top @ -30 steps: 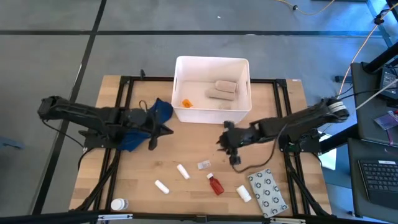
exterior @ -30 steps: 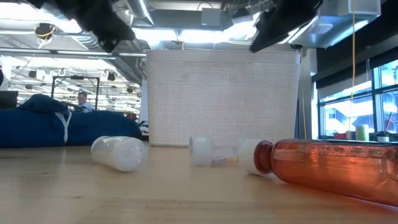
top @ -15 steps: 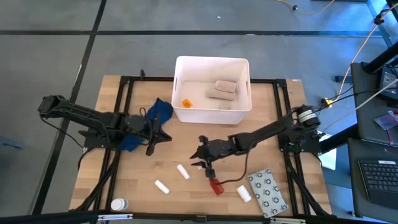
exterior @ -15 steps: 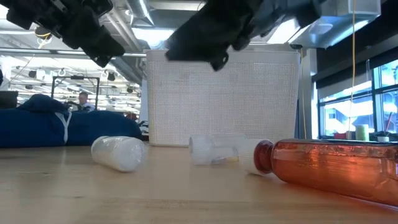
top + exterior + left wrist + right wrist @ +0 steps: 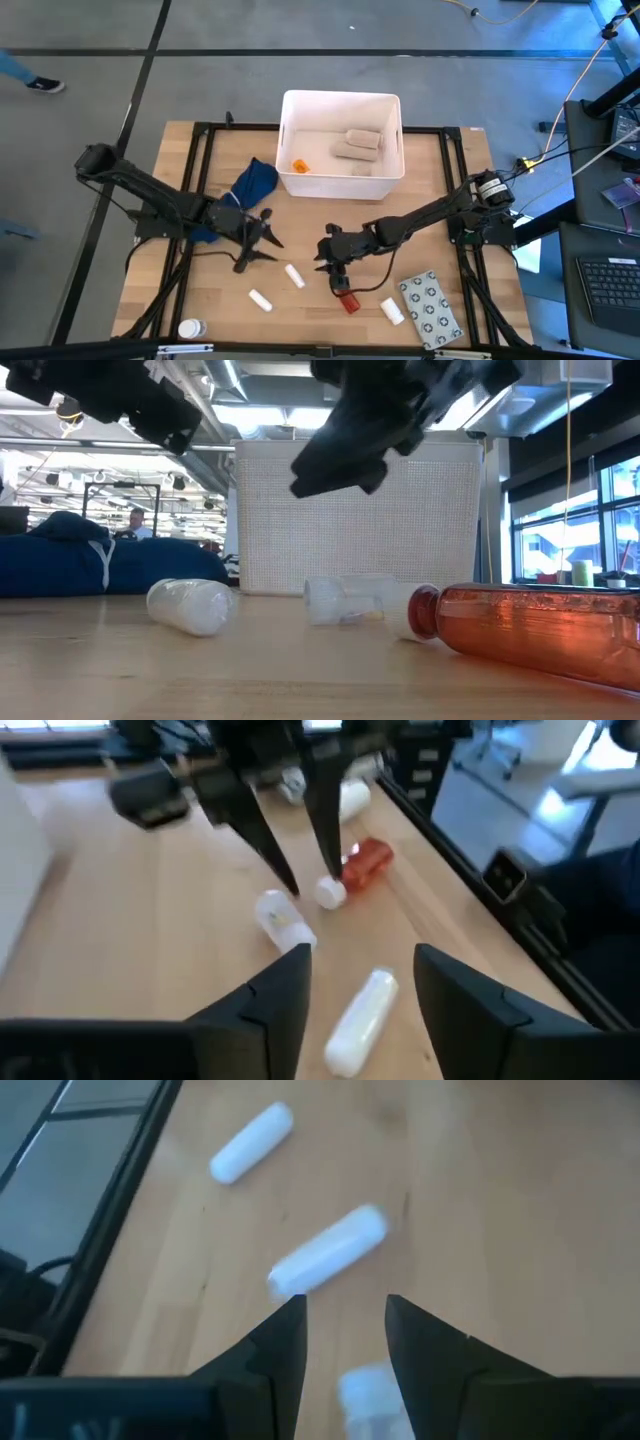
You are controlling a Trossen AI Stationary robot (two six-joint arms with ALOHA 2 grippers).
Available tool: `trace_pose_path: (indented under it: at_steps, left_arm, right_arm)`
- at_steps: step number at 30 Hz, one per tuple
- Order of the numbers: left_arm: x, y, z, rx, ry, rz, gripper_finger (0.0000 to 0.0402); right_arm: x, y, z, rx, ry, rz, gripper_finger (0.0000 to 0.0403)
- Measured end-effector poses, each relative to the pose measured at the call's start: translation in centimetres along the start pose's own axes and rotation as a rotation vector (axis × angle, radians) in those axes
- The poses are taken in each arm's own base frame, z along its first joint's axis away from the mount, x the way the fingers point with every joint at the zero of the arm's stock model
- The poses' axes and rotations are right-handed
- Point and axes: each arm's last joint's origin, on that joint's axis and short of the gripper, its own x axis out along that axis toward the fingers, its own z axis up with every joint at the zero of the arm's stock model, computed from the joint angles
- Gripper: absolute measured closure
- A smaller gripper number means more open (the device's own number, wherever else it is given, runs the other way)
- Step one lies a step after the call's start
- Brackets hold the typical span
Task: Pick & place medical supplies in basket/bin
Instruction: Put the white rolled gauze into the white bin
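Observation:
My right gripper (image 5: 335, 272) is open and hovers above a small clear vial (image 5: 280, 917), next to the white-capped red bottle (image 5: 346, 298). The vial shows between its fingers in the right wrist view (image 5: 365, 1385). My left gripper (image 5: 262, 256) is open and empty, just left of a white tube (image 5: 294, 275) that lies ahead of its fingers (image 5: 360, 1020). The white bin (image 5: 342, 178) at the far middle holds beige rolls (image 5: 358, 145) and a small orange item (image 5: 299, 166). The vial, tube and red bottle lie on their sides on the table.
A blue cloth (image 5: 255, 180) lies left of the bin. Another white tube (image 5: 260, 299), a white bottle (image 5: 190, 328), a third tube (image 5: 392, 312) and a grey ring-patterned packet (image 5: 430, 305) lie along the near edge. Black frame rails run along the table's sides.
My right gripper has gone from near the bin toward the table's left and near edge and now stands over the clear vial. My left gripper has left the blue cloth and gone toward the near edge, toward the white tube.

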Motion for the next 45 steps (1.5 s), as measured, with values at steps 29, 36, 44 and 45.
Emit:
trace_pose_path:
  at_steps: [29,36,44,45]
  left_arm:
    - [12.0,-1.9,-4.2,-0.017,0.560,0.102,0.0243]
    - [10.4,-2.1,-1.1,-0.159,0.528,0.044,0.0324]
    - [5.3,-1.1,11.2,-0.095,0.175,0.134,0.0342]
    - [4.6,-0.8,12.6,-0.062,0.123,0.171,0.0339]
  right_arm:
    - [-4.0,9.0,-3.4,0.097,0.125,0.025,0.0264]
    - [-5.4,9.8,-3.9,0.046,0.166,0.030,0.0264]
    - [-12.1,9.9,-3.9,-0.023,0.131,-0.141,0.0264]
    - [-12.9,9.9,-4.2,-0.025,0.109,-0.160,0.0264]
